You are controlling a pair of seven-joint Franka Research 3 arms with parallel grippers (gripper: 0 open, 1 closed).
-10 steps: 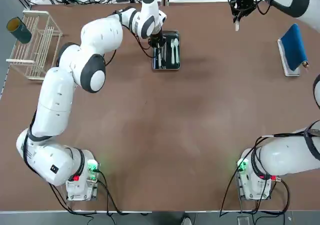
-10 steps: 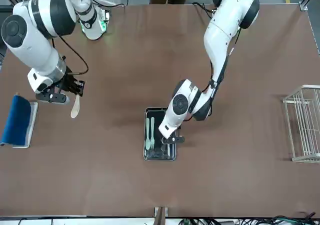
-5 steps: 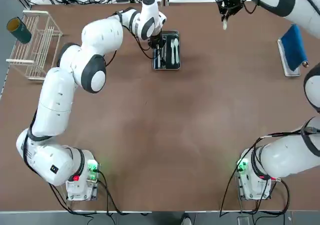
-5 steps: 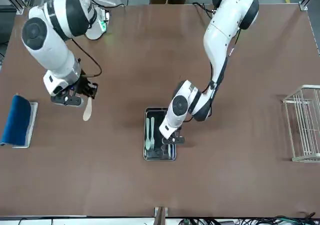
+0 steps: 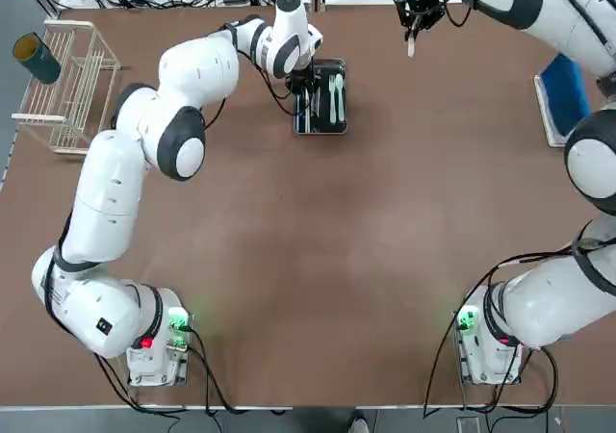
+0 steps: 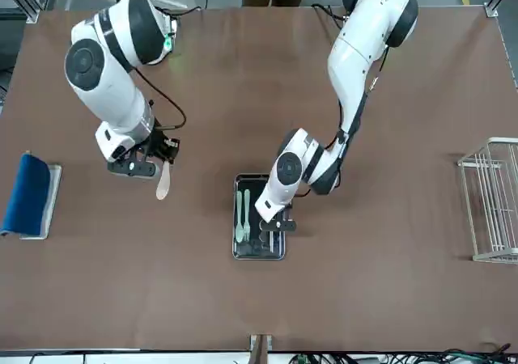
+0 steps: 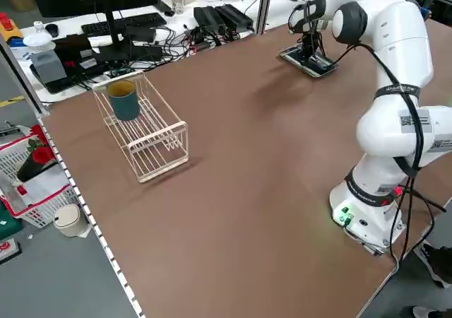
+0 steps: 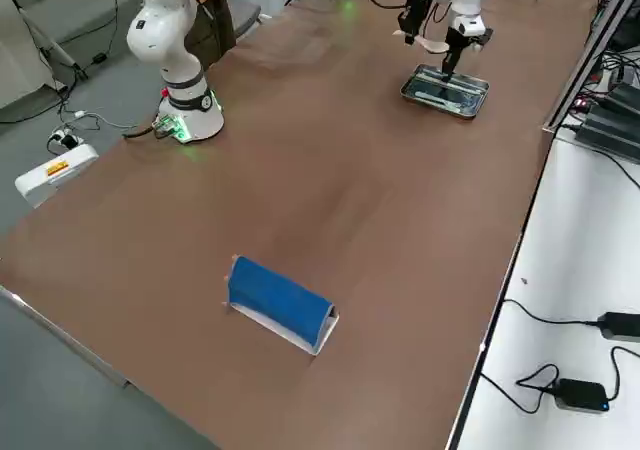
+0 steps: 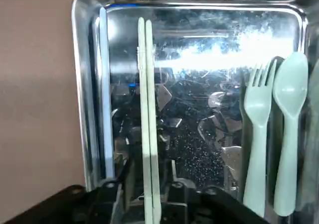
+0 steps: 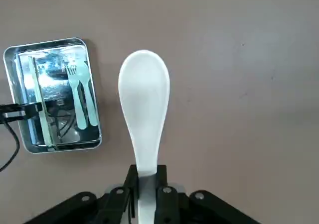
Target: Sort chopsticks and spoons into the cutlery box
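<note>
the chopsticks [image 9: 148,114] lie in the cutlery box [image 5: 321,97] (left compartment), the left gripper [image 9: 149,204] jaws just starting to spread off them. the right gripper [image 10: 145,186], pinching a spoon [image 10: 144,104], has swung across the bench toward the box.

A broad brown counter [image 5: 318,260] fills the room's middle; beyond its far edge a white desk [image 7: 92,32] carries a black keyboard [image 7: 120,22] and tangled cables; grey floor [image 8: 60,60] surrounds.
</note>
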